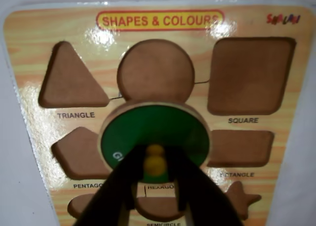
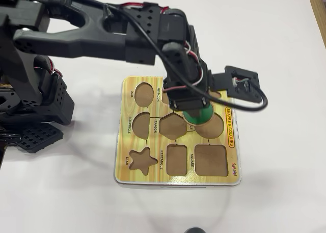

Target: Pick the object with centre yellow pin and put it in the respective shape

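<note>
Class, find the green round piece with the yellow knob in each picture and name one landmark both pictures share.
Wrist view: the green round piece sits low in the middle, held by its yellow knob in the claw, just below the empty round hole.
Overhead view: the green round piece peeks out under the arm, right of centre on the board.
Shared landmark: the square hole.

Surface [image 2: 285, 34]: plain white, matte, filling nearly the whole overhead view | Light: soft and even, with faint grey shadows at left | Upper right corner: narrow tan wooden strip [image 2: 321, 3] along the frame edge | Bottom edge: small dark rounded object [image 2: 194, 230], partly cut off
</note>
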Robot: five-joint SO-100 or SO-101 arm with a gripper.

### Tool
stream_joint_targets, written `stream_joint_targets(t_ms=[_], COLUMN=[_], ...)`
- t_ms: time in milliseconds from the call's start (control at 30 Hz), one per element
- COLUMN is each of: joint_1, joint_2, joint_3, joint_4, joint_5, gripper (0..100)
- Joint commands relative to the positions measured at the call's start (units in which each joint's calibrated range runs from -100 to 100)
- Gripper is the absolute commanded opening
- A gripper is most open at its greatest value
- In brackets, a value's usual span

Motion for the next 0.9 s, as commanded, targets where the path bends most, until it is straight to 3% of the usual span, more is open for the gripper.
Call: stream_joint_targets(t_ms=[0, 867], joint_1=[0.6, -0.5], joint_2=[-0.5, 15.3], joint_3=[-5.4, -17.5], joint_4=[-0.3, -0.3], joint_5=[-0.1, -0.3], gripper=[1, 1])
